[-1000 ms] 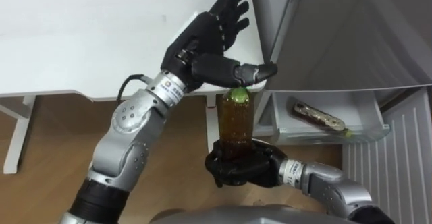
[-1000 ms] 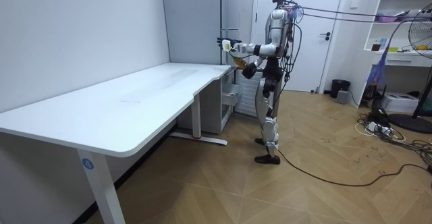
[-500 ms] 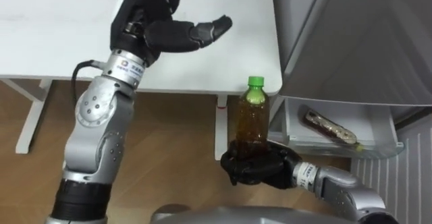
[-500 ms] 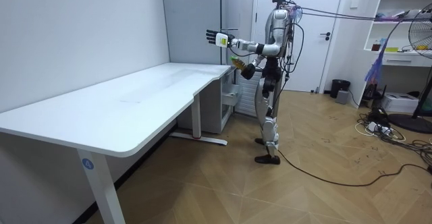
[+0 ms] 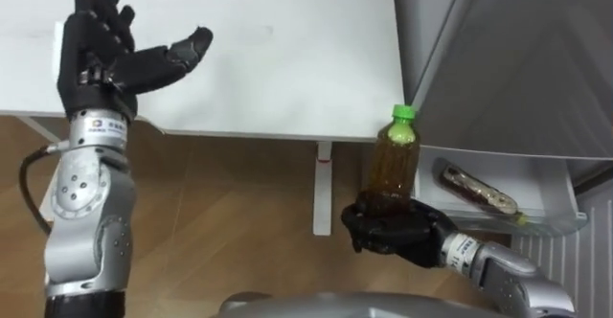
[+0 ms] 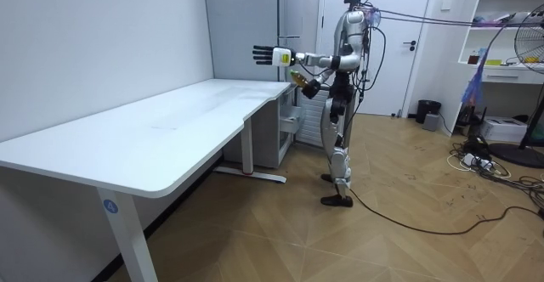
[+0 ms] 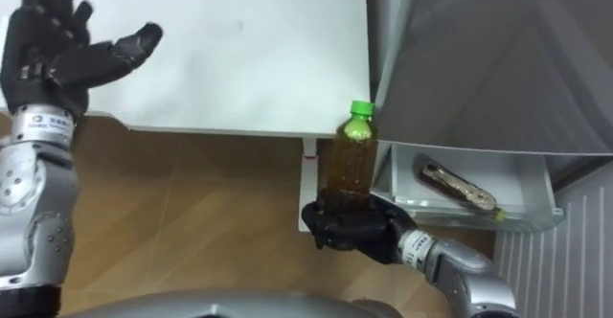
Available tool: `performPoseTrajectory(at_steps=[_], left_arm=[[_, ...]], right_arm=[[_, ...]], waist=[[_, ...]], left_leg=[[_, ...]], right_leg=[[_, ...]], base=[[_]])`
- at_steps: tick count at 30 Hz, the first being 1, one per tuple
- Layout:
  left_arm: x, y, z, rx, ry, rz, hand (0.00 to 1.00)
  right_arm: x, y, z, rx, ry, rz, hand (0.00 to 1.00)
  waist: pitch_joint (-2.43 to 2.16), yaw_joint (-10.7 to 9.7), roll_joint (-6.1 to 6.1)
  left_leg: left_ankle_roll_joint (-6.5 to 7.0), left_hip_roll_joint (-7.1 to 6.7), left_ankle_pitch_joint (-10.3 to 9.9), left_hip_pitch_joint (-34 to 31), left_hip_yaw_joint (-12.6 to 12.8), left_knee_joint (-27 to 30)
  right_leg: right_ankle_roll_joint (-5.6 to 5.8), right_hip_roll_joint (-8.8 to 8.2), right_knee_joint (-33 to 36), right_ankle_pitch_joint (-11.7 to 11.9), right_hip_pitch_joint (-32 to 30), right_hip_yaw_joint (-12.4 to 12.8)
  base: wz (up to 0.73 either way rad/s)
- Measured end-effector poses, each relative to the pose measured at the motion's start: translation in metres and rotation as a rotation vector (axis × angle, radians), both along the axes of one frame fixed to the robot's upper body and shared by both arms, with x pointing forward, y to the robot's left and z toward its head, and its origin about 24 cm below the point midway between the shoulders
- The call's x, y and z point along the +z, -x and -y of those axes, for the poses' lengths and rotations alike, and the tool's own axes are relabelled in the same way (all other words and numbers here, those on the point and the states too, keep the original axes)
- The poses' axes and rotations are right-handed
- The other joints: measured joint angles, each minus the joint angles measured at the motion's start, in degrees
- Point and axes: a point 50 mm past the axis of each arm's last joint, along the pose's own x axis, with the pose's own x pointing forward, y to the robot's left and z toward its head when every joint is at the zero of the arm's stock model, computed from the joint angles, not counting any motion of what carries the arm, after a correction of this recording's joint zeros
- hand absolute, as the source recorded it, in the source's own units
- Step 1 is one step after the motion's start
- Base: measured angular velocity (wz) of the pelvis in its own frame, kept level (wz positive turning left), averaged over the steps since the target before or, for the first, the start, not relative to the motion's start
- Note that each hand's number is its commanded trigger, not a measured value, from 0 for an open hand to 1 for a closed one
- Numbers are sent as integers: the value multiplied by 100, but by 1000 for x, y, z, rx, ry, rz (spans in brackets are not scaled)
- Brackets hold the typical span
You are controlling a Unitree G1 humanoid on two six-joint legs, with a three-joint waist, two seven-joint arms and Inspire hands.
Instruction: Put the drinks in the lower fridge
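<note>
Right hand (image 5: 393,234) is gripping the upright bottle (image 5: 394,160) low, left hand (image 5: 96,64) is hovering spread; it is worth keeping the bottle level while easing toward the fridge drawer (image 5: 551,186).

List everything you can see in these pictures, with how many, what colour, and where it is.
held bottle: one, brown with a green cap, upright in the right hand, in front of the fridge
lying bottle: one, brown, on its side in the compartment
compartment: one, white, open, low in the fridge
fridge: one, grey, right of the desk
desk: one, white, ahead and to the left
floor: wood, brown, under the desk
left hand: one, black, open, raised over the desk's edge
right hand: one, black, curled round the held bottle's base
</note>
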Motion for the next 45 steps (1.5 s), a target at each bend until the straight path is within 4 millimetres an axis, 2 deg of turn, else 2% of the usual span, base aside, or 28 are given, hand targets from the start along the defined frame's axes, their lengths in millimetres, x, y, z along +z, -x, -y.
performPoseTrajectory(at_steps=[2,4,6,8,13,15,20,23,25,27,38,41,42,45], left_arm=[[-1,2,-9,55,0,-6,0],[-9,5,-18,107,7,-38,0],[-32,13,-26,167,24,-136,0],[-46,21,-30,215,34,-200,0],[-66,35,-37,304,41,-299,0],[-81,42,-40,339,48,-367,0],[-109,58,-36,364,67,-506,0],[-123,65,-34,385,161,-552,0],[-134,73,-33,408,221,-595,0],[-146,84,-34,438,276,-647,0],[-178,123,-31,479,303,-867,0],[-187,130,-24,452,311,-931,0],[-192,135,-20,433,312,-965,0],[-203,150,-12,389,328,-1053,0]], right_arm=[[2,3,0,-1,-1,11,100],[2,5,-1,0,-6,9,100],[0,11,-2,-6,-10,-7,100],[-1,14,-2,-8,-11,-15,100],[-2,16,-3,-5,-12,-23,100],[-2,15,-3,-11,-6,-24,100],[-3,15,-3,-23,3,-28,100],[-3,15,-2,-31,9,-31,100],[-5,17,-2,-35,11,-40,100],[-6,17,-2,-44,18,-44,100],[-10,17,-8,-138,21,-95,100],[-10,17,-9,-148,15,-101,100],[-11,18,-10,-148,10,-109,100],[-12,18,-12,-158,-4,-121,100]], waist=[[7,52,13],[16,118,35],[-15,176,63],[-15,211,63],[-30,312,38],[-34,320,41],[-35,327,17],[-33,328,17],[-9,332,54],[-19,332,9],[-25,314,-77],[-30,296,-90],[-18,276,-72],[-40,199,-116]], left_leg=[[0,-2,0,3,-14,-2],[0,-2,0,39,-22,-7],[-1,-4,-1,56,-47,-11],[-2,-3,-1,37,-61,-12],[-2,-12,0,43,-115,-3],[-1,-25,-1,38,-131,-1],[0,-41,-1,42,-198,-4],[1,-58,-1,82,-283,-7],[1,-59,-1,127,-276,-21],[1,-56,-1,135,-282,-58],[1,-59,-2,144,-282,-94],[2,-64,-3,123,-282,-92],[3,-67,-3,114,-288,-89],[3,-70,-3,65,-289,-77]], right_leg=[[0,-3,-7,-1,25,-35],[0,-2,-47,-5,92,-68],[1,-4,-91,-11,137,-110],[-1,-2,-98,-12,127,-117],[1,-7,-98,-13,132,-114],[11,-17,-97,-20,138,-117],[15,-26,-98,-23,160,-131],[24,-33,-126,-28,239,-178],[25,-27,-176,-29,301,-185],[27,-20,-180,-30,296,-187],[37,-24,-188,-36,312,-257],[40,-30,-187,-39,300,-255],[42,-32,-190,-39,298,-256],[43,-38,-188,-40,255,-273]], base=[[7],[9],[11],[6],[1],[0],[2],[9],[3],[0],[0],[0],[4],[0]])
